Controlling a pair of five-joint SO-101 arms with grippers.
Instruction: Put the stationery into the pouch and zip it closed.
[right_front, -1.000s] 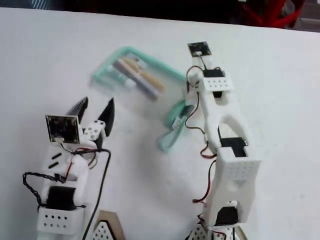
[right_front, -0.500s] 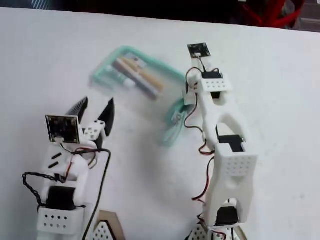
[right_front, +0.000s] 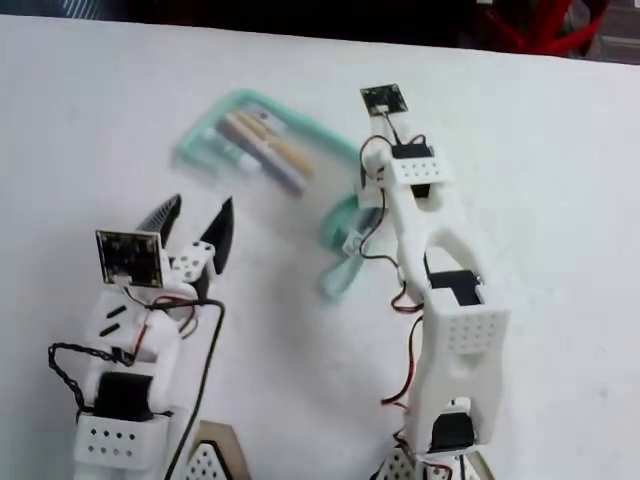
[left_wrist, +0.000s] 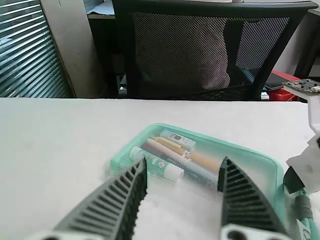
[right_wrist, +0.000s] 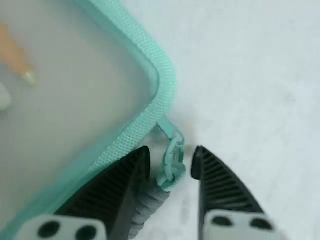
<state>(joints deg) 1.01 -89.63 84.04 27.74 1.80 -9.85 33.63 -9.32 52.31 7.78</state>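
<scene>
The translucent pouch (right_front: 300, 185) with mint trim lies at mid-table, holding pens and a white tube (right_front: 262, 148). They show through its wall (left_wrist: 172, 155). My right gripper (right_wrist: 170, 152) is at the pouch's corner (right_wrist: 160, 85), slightly open, a finger on each side of the mint zipper pull (right_wrist: 171, 161). Neither finger presses on the pull. My left gripper (right_front: 203, 208) stands open a short way in front of the pouch (left_wrist: 240, 165), holding nothing, and its fingertips (left_wrist: 140, 172) are clear of the trim.
A mint wrist strap (right_front: 338, 270) trails from the pouch's corner beside the right arm (right_front: 420, 230). A black mesh chair (left_wrist: 200, 50) stands beyond the table's far edge. Bare white tabletop (right_front: 560, 150) lies to the right and far left.
The right arm's wrist has shifted left, and the pouch has slid a little left with it. The left arm has hardly moved.
</scene>
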